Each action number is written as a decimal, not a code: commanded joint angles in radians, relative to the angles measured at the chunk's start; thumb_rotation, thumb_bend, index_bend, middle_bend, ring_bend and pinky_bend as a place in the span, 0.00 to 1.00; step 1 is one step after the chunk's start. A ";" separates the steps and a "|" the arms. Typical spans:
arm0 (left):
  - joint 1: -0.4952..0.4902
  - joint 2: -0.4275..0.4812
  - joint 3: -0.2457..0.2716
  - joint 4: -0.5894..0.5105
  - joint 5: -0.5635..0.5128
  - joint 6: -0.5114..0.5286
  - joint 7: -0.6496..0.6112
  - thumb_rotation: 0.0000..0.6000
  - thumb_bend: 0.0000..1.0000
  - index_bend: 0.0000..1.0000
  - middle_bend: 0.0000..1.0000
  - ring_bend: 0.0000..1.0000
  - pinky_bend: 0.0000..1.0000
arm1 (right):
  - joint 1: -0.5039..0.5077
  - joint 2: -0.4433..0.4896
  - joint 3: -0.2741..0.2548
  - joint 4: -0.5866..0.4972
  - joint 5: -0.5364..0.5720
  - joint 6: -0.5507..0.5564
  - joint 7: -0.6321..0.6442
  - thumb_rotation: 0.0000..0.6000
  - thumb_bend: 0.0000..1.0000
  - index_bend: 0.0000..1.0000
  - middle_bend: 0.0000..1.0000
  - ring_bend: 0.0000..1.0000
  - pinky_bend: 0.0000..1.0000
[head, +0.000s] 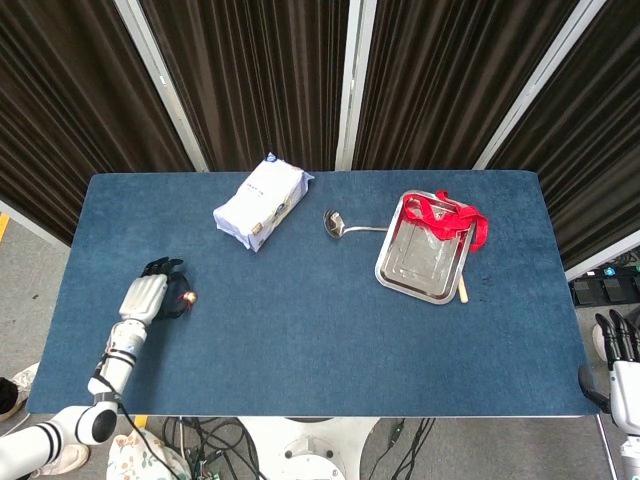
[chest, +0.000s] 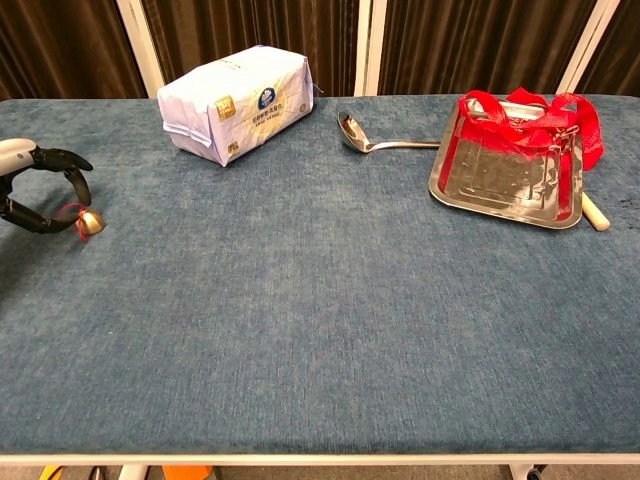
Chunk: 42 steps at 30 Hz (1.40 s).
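The left hand (head: 146, 296) sits at the table's (head: 300, 340) nine o'clock side, fingers (chest: 62, 160) curled around a small gold bell (chest: 91, 222) with a red loop, fingertips touching it, not clearly gripping. The right hand (head: 622, 345) hangs off the table at four o'clock, fingers straight, holding nothing. A white packet (head: 260, 203) lies at eleven o'clock.

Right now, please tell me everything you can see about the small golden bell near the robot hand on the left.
The bell is a small round ball, metallic gold and shiny, with a thin red loop or cord at its left side. It rests on the blue table near the left edge, far from the other items. The left robot hand curls around it, dark fingertips above and beside it; whether they grip it cannot be told.
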 joint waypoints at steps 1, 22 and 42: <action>0.001 -0.005 -0.001 0.005 0.002 0.009 -0.004 1.00 0.38 0.47 0.13 0.00 0.00 | 0.001 -0.001 0.000 0.001 0.001 -0.003 0.000 1.00 0.34 0.00 0.00 0.00 0.00; -0.004 -0.025 0.003 0.040 0.005 0.010 -0.025 1.00 0.38 0.52 0.14 0.00 0.00 | 0.001 -0.009 -0.004 0.017 0.006 -0.014 0.015 1.00 0.37 0.00 0.00 0.00 0.00; -0.012 -0.039 0.001 0.059 0.014 0.008 -0.054 1.00 0.38 0.54 0.15 0.00 0.00 | 0.001 -0.013 -0.007 0.026 0.012 -0.026 0.020 1.00 0.37 0.00 0.00 0.00 0.00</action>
